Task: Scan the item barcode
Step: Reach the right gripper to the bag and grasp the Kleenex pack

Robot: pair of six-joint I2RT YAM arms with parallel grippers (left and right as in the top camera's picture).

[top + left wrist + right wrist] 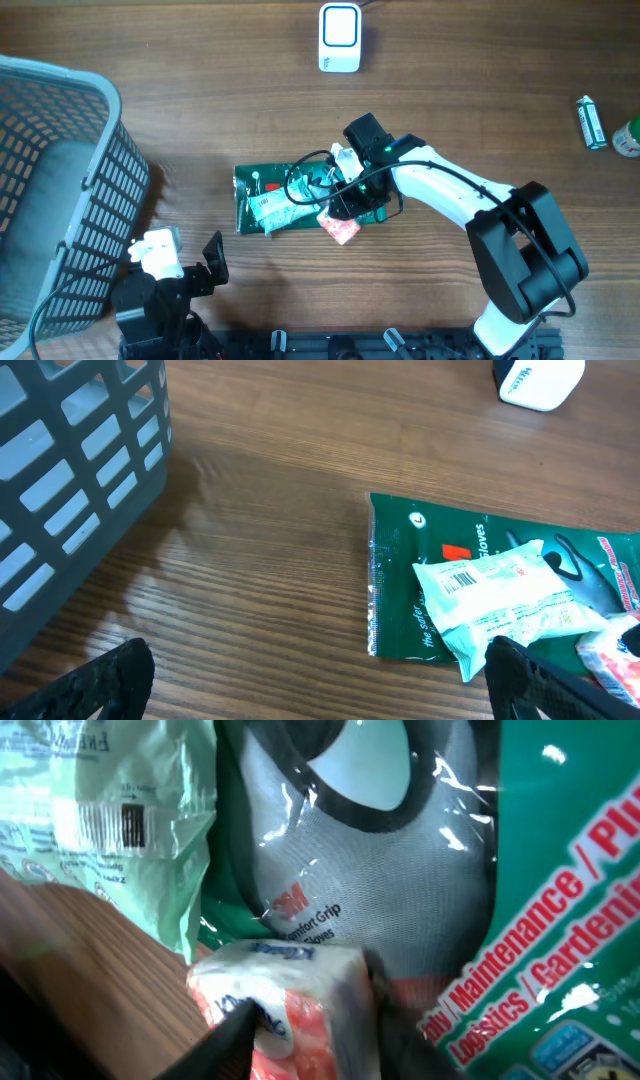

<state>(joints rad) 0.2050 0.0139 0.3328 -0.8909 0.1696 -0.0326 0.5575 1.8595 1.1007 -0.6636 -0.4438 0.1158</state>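
Two grippers are mine. My right gripper (310,1015) pinches a small red-and-white packet (280,970), one finger against each side of it. The packet sits at the near right corner of a green glove pack (300,185) in the middle of the table (480,80). A pale green pouch (500,600) lies on the pack, barcode up. My left gripper (320,695) hangs spread wide, holding nothing, near a grey basket (60,170). The white scanner (339,38) stands well apart at the far edge.
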